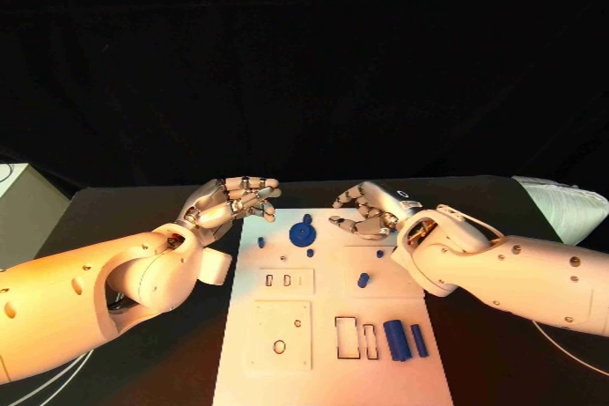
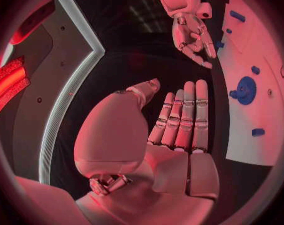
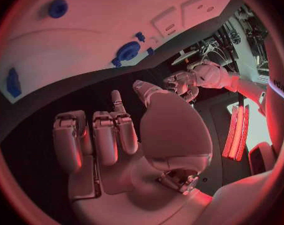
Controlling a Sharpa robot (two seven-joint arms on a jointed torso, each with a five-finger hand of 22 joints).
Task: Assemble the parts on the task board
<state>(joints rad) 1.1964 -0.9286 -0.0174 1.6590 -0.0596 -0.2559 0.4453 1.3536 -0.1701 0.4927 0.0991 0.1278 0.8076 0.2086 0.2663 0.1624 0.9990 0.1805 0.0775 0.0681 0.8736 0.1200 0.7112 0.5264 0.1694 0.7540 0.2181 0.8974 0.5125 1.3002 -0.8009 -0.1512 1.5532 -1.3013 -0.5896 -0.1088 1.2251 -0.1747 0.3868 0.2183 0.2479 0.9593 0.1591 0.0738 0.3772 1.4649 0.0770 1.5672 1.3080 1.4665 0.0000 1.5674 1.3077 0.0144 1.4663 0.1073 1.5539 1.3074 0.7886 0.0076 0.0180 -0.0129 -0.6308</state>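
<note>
1. The task board (image 1: 333, 335) is lying in the lower middle of the head view, a long white plate running from the bottom edge up to between my two hands.
2. A round blue gear-like part (image 1: 302, 234) is sitting near the board's upper end, with a small blue peg (image 1: 261, 241) just to its left and another small blue part (image 1: 310, 253) just below it.
3. Further right on the upper board, a short blue part (image 1: 379, 254) and a stubby blue part (image 1: 364, 280) are standing apart from each other.
4. In the lower right of the board, a group of long blue parts (image 1: 405, 339) is lying side by side, just right of two narrow rectangular slots (image 1: 356, 337).
5. A raised square panel (image 1: 281, 335) with small holes is occupying the board's lower left, and a smaller panel (image 1: 287, 280) with slots is sitting above it.
6. My left hand (image 1: 236, 200) is hovering at the board's upper left corner, fingers curled loosely inward in the head view; in the left wrist view the fingers (image 2: 187, 116) are lying straight and side by side with nothing in them.
7. My right hand (image 1: 370, 210) is hovering over the board's upper right corner, fingers bent downward; in the right wrist view the fingers (image 3: 98, 137) are curling in with nothing between them.
8. The black table (image 1: 152, 208) is stretching out on both sides of the board.
</note>
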